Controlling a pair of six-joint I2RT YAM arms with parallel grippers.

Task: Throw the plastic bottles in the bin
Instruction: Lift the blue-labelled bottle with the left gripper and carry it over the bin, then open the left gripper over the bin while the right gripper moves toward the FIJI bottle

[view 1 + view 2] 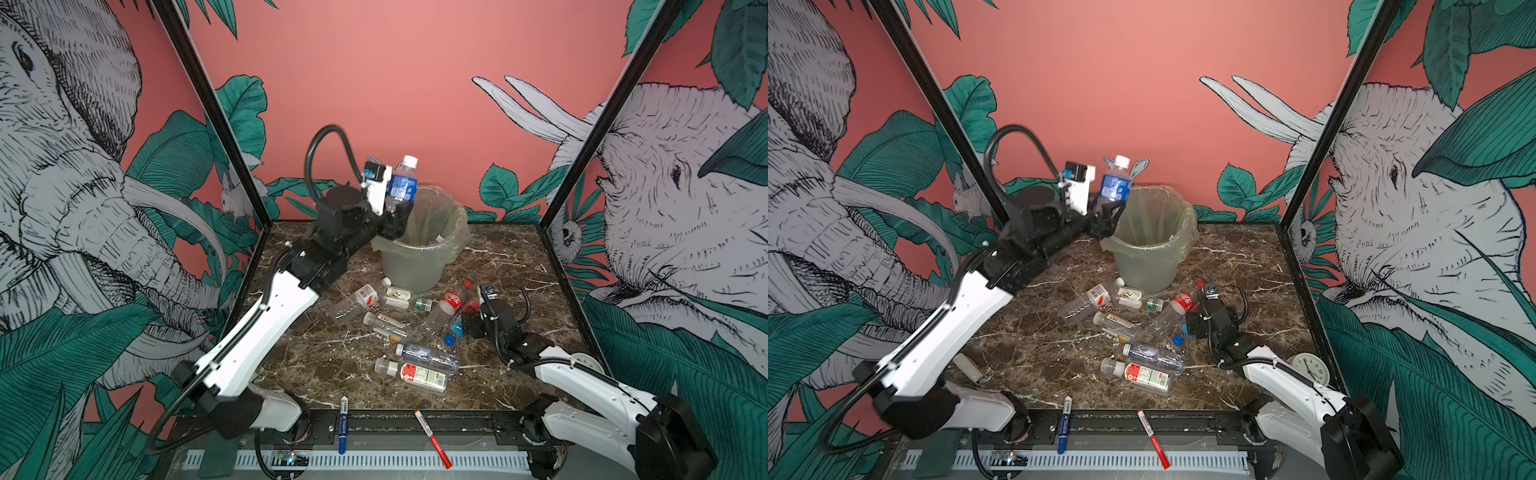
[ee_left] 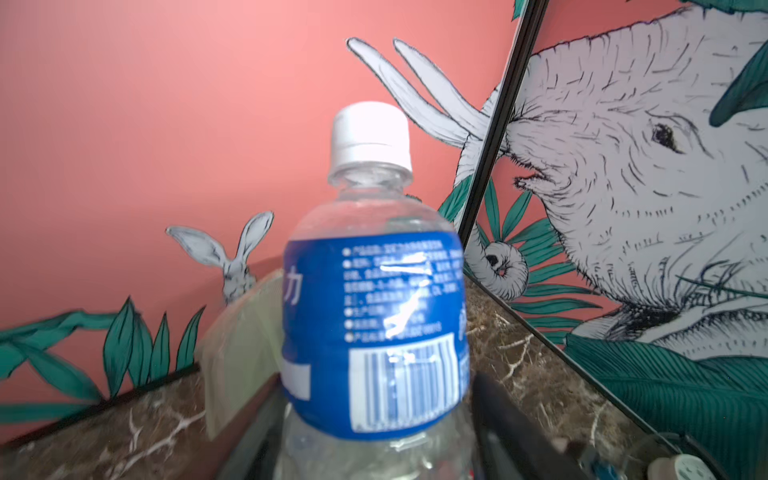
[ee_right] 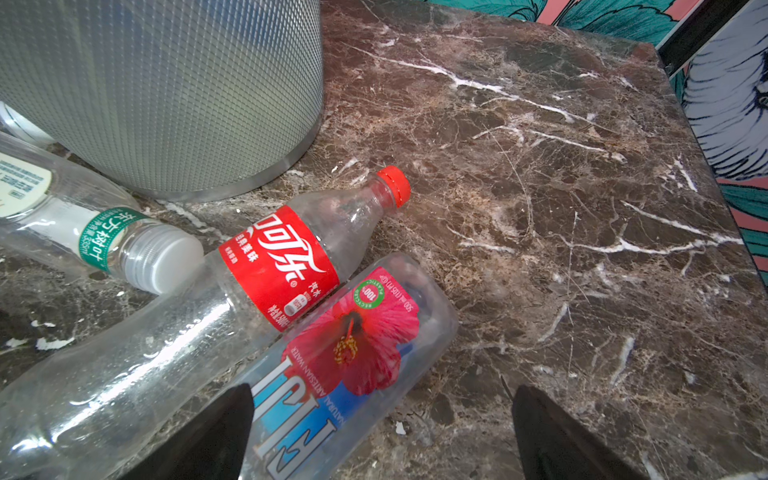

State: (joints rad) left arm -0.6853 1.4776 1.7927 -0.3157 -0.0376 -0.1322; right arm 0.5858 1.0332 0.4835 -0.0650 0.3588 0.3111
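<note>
Your left hand [image 1: 395, 218] sits at the left rim of the bin [image 1: 419, 266], in the centre of both top views. The blue-label bottle [image 1: 402, 183] stands upright between its jaws, but you cannot tell whether they grip it or have let go. Your right hand [image 3: 382, 390] gapes wide and empty, low over the hibiscus-label bottle [image 3: 353, 345] lying on the tabletop [image 3: 540, 208], lower right of the bin.

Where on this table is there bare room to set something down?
Bare table lies right of the bin, out to the edge, and front left, between the left arm and the bottles. Crowded: from the bin's front down the middle.
</note>
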